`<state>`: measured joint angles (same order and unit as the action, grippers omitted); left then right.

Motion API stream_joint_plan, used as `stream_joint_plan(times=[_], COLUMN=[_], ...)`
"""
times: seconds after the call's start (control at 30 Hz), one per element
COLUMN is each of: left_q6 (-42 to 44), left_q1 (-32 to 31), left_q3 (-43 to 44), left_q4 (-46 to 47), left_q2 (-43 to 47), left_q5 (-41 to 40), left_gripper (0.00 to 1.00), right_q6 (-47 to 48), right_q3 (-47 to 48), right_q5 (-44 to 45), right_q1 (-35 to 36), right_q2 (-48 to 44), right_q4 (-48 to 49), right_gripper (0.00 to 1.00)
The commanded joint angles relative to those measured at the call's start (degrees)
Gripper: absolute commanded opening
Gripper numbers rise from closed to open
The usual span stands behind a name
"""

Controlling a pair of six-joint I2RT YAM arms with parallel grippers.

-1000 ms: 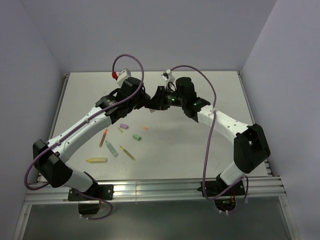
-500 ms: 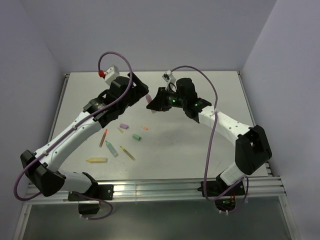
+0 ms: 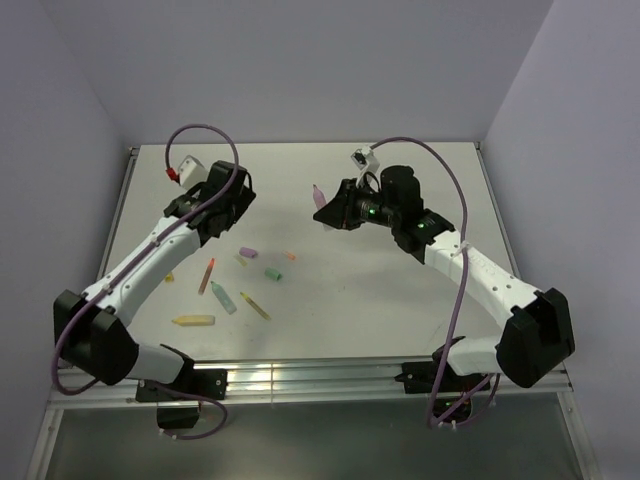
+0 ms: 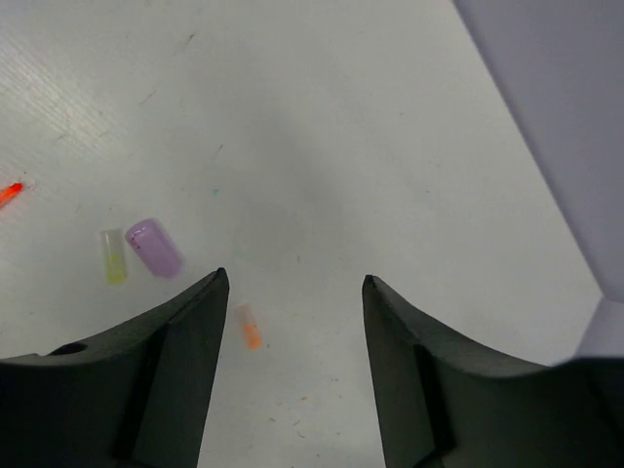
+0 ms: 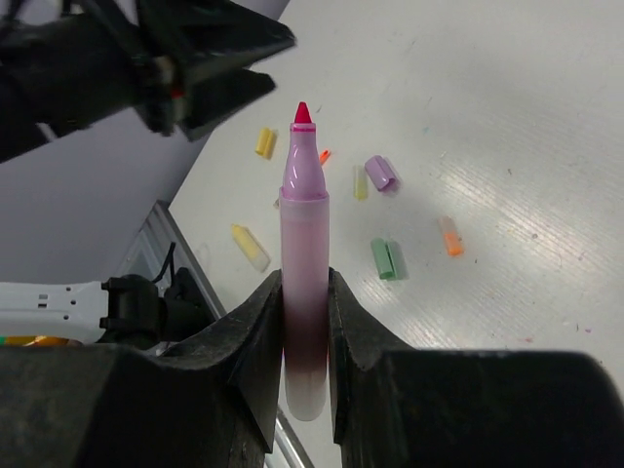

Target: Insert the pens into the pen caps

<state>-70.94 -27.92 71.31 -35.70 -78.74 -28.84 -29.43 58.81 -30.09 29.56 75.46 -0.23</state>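
Note:
My right gripper (image 3: 328, 205) is shut on the pink-purple pen (image 5: 304, 244), uncapped with its red tip up, held above the table; the pen also shows in the top view (image 3: 319, 195). My left gripper (image 4: 292, 283) is open and empty, above the table left of the right one (image 3: 218, 215). On the table lie the purple cap (image 3: 248, 252) (image 4: 154, 247) (image 5: 380, 173), orange cap (image 3: 290, 255) (image 4: 250, 327), green cap (image 3: 273, 274) (image 5: 387, 258) and a small yellow cap (image 4: 114, 255). The orange pen (image 3: 207, 275), mint green pen (image 3: 223, 297), olive-yellow pen (image 3: 255, 305) and yellow pen (image 3: 193, 320) lie further forward.
Another yellow cap (image 3: 168, 277) lies left of the orange pen, beside the left arm. Grey walls close the table at the back and sides. A metal rail (image 3: 300, 375) runs along the near edge.
My left gripper has pulled away to the left from the right gripper and now stands open and empty. My right gripper has moved slightly right, still holding the pink-purple pen.

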Motion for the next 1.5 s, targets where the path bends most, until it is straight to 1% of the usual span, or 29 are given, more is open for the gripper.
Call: stream_joint_plan(times=[0.0, 0.07, 0.13, 0.43, 0.5, 0.6, 0.73, 1.1, 1.47], left_q6=[-4.6, -5.7, -6.7, -8.7, -8.7, -8.8, -8.7, -8.3, -8.2], left_q1=[0.1, 0.1, 0.1, 0.1, 0.1, 0.1, 0.6, 1.1, 1.8], left_q3=[-0.6, -0.9, -1.2, -2.8, -3.8, -4.2, -5.7, -6.0, -7.3], left_q4=[-0.6, -0.6, -0.7, -0.8, -0.1, 0.0, 1.9, 2.9, 4.4], left_q2=[-3.2, -5.5, -7.6, -13.4, -14.4, -15.8, -17.0, -20.6, -22.1], left_q5=[-0.3, -0.3, -0.3, -0.6, -0.3, -0.3, 0.9, 2.6, 3.7], left_gripper=[0.61, 0.57, 0.57, 0.63, 0.67, 0.68, 0.69, 0.68, 0.67], right_q6=[2.2, 2.4, 2.4, 2.6, 2.5, 2.7, 2.5, 2.6, 2.6], right_q3=[-0.6, -1.1, -1.4, -2.1, -2.2, -2.0, -2.1, -2.2, -2.1], right_q5=[1.9, 2.4, 2.2, 1.7, 1.4, 1.5, 1.4, 1.3, 1.0], right_q1=[-0.6, -0.7, -0.9, -1.3, -1.3, -1.3, -1.6, -1.8, -2.0], right_q2=[-3.3, -4.4, -4.6, -5.0, -5.0, -4.9, -4.9, -4.5, -4.1], right_q4=[-1.2, -1.3, -1.1, -0.7, -0.7, -1.1, -0.9, -1.1, -1.1], right_gripper=[0.00, 0.00, 0.00, 0.00, 0.00, 0.00, 0.00, 0.00, 0.00])
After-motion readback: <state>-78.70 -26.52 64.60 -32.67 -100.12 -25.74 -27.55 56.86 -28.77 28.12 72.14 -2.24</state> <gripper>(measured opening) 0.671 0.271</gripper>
